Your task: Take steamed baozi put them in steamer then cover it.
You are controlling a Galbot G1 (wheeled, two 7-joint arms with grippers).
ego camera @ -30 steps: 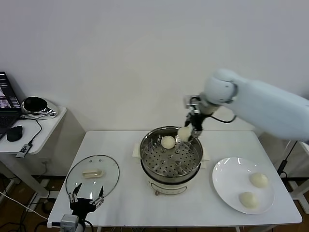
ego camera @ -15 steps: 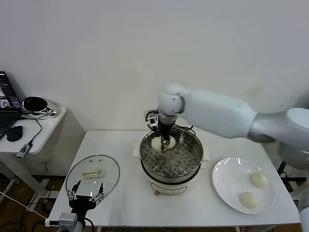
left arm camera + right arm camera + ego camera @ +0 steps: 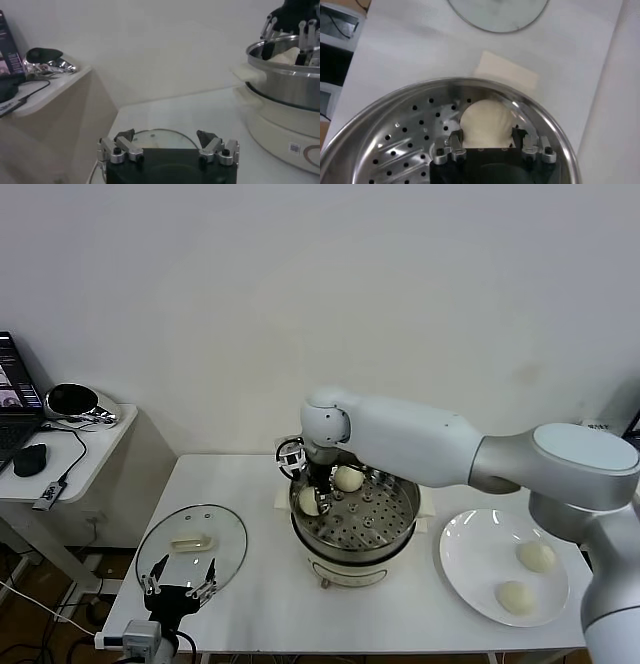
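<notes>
Your right tool [image 3: 312, 494] is down inside the steamer [image 3: 355, 549], at the wall on the robot's left, with a baozi [image 3: 309, 501] right at its tip. I cannot tell whether it grips that bun or has let it go. Your left tool [image 3: 180, 589] stands open and idle at the near edge of the surface [image 3: 260, 604], just in front of the cover [image 3: 225, 534].

From largest to smallest:
- The surface carries everything.
- The steamer sits at its middle.
- The cover lies flat on the robot's left, handle up and well apart from the pot.
- The white plate [image 3: 460, 534] lies on the right.
- Two buns are on the perforated tray: the one at your tool and another [image 3: 348, 478] toward the back.
- Two more, [image 3: 536, 556] and [image 3: 514, 596], wait on the plate.

My judgement is that you have just set down the second bun, so the loading is about half done. The next move calls for a straight lift out past the rim without nudging either bun, then a reach across to the plate. The cover comes last.

The head view hides the contact behind the arm. The right wrist view shows it better: the right tool [image 3: 486, 136] straddles the bun [image 3: 485, 120], which rests on the tray close to the wall, with the pot's pale side handle beyond the rim. The left wrist view shows plainly how wide the left tool [image 3: 165, 137] stands, with the cover's glass [image 3: 160, 134] just ahead of it.
</notes>
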